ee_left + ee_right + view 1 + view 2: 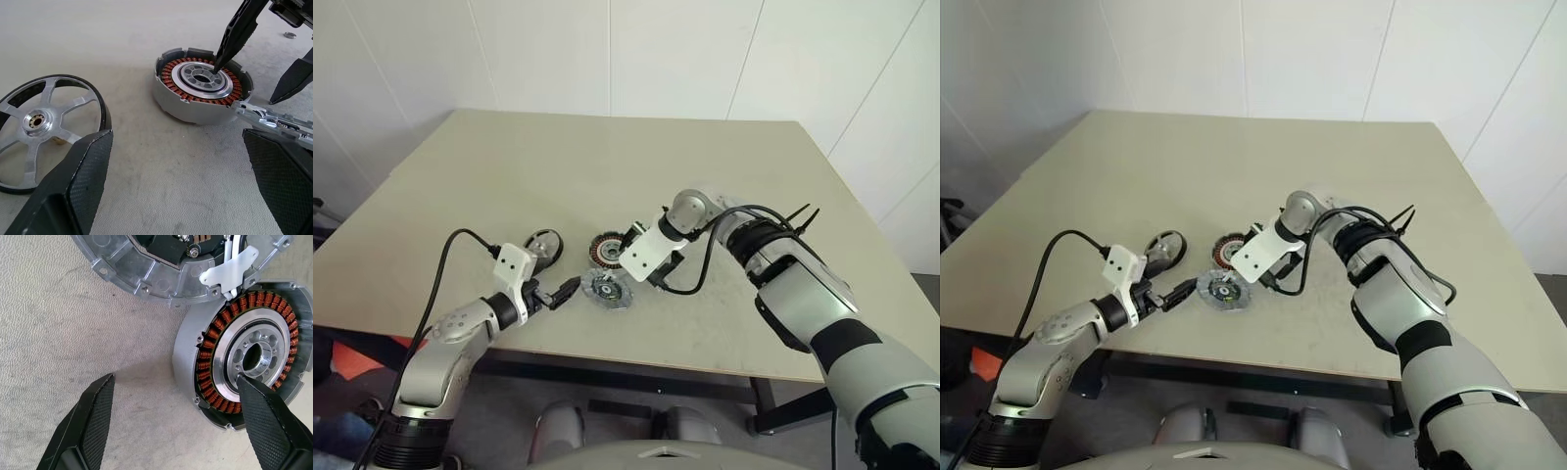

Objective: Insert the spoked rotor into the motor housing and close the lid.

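Left gripper: nearest, low over the table, jaws spread wide, nothing between them; pointing toward the flat lid plate.
Lid plate: flat grey disc with circuitry, just off the left gripper's tips at 3 o'clock, lying joined to the housing by a small white hinge piece.
Spoked rotor: flat on the table at 9 o'clock from the motor housing, near but apart; untouched, not yet inserted.
Motor housing: copper windings up, bore uncovered, at 12 o'clock from the lid plate.
Right gripper: pointing steeply down over the housing, jaws wide apart, holding nothing; one fingertip at the edge of the pale centre ring, the other out over bare table.
Risk, windings: fingertip sliding outward, likely scraping copper.
Risk, housing: pushed sideways by that fingertip, dragging the lid plate along.
Risk, crowding: both grippers close together around the lid plate; likely collision when reaching for the rotor.
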